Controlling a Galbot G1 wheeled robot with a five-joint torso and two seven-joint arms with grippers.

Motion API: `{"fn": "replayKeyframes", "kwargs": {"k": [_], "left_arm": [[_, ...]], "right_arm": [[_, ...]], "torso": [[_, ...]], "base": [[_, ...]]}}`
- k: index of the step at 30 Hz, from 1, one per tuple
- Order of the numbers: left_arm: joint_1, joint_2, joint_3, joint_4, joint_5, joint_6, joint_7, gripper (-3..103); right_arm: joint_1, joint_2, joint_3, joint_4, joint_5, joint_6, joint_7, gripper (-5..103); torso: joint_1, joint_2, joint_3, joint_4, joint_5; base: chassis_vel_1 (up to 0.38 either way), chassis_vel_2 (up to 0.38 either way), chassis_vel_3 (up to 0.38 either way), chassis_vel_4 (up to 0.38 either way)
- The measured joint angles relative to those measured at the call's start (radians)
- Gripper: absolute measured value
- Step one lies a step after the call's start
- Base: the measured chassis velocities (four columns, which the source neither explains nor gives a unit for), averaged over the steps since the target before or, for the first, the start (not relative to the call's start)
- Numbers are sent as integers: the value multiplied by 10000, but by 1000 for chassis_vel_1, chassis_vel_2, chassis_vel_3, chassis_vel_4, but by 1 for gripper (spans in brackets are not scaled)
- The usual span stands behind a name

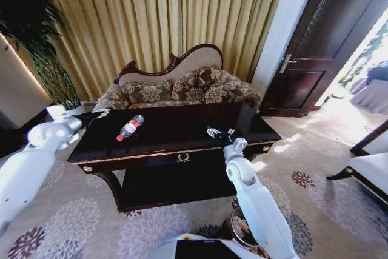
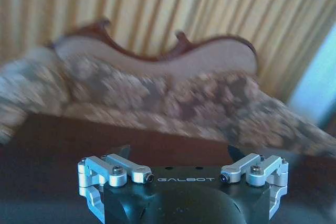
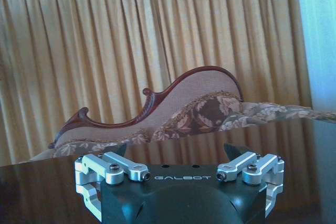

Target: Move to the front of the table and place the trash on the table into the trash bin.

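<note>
Bottle [image 1: 130,127] lies on table [image 1: 182,131] btwn left gripper [image 1: 97,114] & right gripper [image 1: 219,132], both spread, empty.

A clear red-capped bottle [image 1: 130,127] lies on its side on the dark glossy table [image 1: 182,131], left of centre.

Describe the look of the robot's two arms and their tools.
Both arms are smooth, rounded white shells. The left tool and right tool are dark at the tip. The wrist views show a black body lettered GALBOT, with silver metal linkages bolted on either side.
</note>
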Motion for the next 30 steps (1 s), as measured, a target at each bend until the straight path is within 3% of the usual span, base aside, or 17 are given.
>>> {"fn": "replayKeyframes", "kwargs": {"k": [2, 3, 4, 11, 13, 20, 27, 30], "left_arm": [[-606, -91, 526, 240, -190, 429, 454, 100], [-1107, -195, 881, 476, -210, 807, 1191, 100], [-1310, -247, 1074, 560, -214, 903, 1389, 100], [-2139, -515, 2168, 1105, 68, 1364, 1348, 100], [-2429, -488, 2754, 1244, 244, 1391, 824, 100], [-2854, -313, 3495, 1497, 745, 1392, 550, 100], [-2984, -313, 3858, 1675, 952, 1375, 714, 100], [-3374, -684, 4176, 2313, 1299, 1350, 1368, 100]], "right_arm": [[-79, 41, 99, -32, -49, 63, 0, 100], [-108, 74, 150, -75, -85, 111, -1, 100], [-110, 88, 166, -97, -94, 130, 0, 100], [-83, 159, 249, -233, -134, 219, 0, 100], [-61, 188, 259, -372, -209, 317, 0, 100], [-27, 323, 242, -581, -319, 416, 1, 100], [17, 425, 133, -629, -396, 454, -2, 100], [294, 254, -36, -598, -364, 430, 62, 100]], "torso": [[0, 0, 0, -4, 2], [0, 1, 0, -2, 3], [0, 0, 0, 1, 3], [0, 0, 0, -2, 0], [0, 0, 0, 0, 0], [0, 0, 0, 0, 1], [0, 0, 0, 1, 0], [-1, 1, -1, 0, 1]], "base": [[0, 0, 0, 0], [0, 0, 0, 0], [0, 0, 0, 0], [0, 0, 0, 0], [0, 0, 0, 0], [0, 0, 0, 0], [0, 0, 0, 0], [0, 0, 0, 0]]}}
